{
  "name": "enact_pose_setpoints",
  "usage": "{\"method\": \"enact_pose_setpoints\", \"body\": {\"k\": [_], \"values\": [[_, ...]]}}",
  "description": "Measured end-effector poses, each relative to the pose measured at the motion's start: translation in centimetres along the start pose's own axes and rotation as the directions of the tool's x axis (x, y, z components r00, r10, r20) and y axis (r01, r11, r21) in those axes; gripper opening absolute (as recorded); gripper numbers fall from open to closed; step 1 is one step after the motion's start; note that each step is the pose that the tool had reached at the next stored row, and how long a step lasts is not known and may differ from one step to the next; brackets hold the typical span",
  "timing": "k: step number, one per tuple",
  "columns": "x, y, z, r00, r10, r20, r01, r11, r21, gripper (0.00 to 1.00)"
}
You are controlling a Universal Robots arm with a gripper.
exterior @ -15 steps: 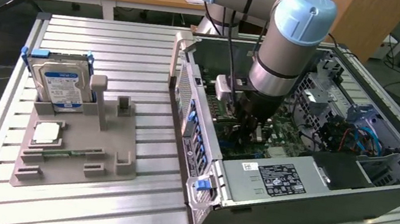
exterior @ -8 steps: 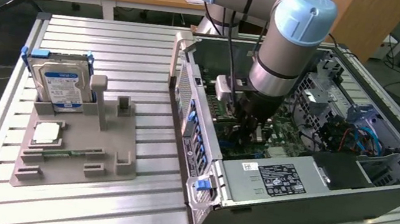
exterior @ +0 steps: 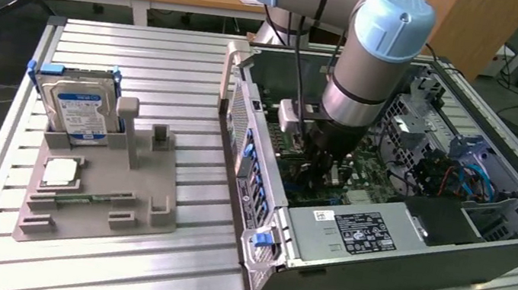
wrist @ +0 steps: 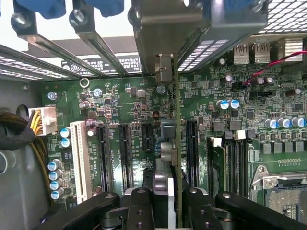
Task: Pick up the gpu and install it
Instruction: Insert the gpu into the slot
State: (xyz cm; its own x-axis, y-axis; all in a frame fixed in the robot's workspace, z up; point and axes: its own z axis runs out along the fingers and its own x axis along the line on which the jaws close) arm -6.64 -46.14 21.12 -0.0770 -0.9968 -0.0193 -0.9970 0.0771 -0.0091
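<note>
The slotted metal tabletop (exterior: 150, 52) carries an open computer case (exterior: 405, 267) lying on its side with the side panel off. The robot arm (exterior: 374, 62) reaches down into the case from above, over the half nearer its rear wall. The green motherboard (wrist: 120, 103) covers the floor of the case.

Outside the case, towards the exterior view's left, a grey holder plate (exterior: 96, 205) lies on the tabletop. A hard drive (exterior: 79, 110) with a blue-and-white label stands upright in the plate.

Inside the case, the graphics card (wrist: 168, 148) is held edge-on over the motherboard, among the long black card slots (wrist: 125, 155) and apart from the white slot (wrist: 81, 160). Its grey metal end piece (wrist: 163, 69) points at the rear wall of the case, close to the slot openings there. Whether the card's lower edge sits in a slot cannot be told.

The hand (wrist: 165, 206) is closed on the graphics card, one black finger (wrist: 140, 203) on each face.
</note>
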Motion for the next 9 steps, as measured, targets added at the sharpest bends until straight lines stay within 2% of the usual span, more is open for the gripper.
{"method": "enact_pose_setpoints", "body": {"k": [9], "values": [[0.00, 0.00, 0.19, 1.0000, 0.000, 0.0001, 0.000, 1.0000, 0.0001, 0.28]]}}
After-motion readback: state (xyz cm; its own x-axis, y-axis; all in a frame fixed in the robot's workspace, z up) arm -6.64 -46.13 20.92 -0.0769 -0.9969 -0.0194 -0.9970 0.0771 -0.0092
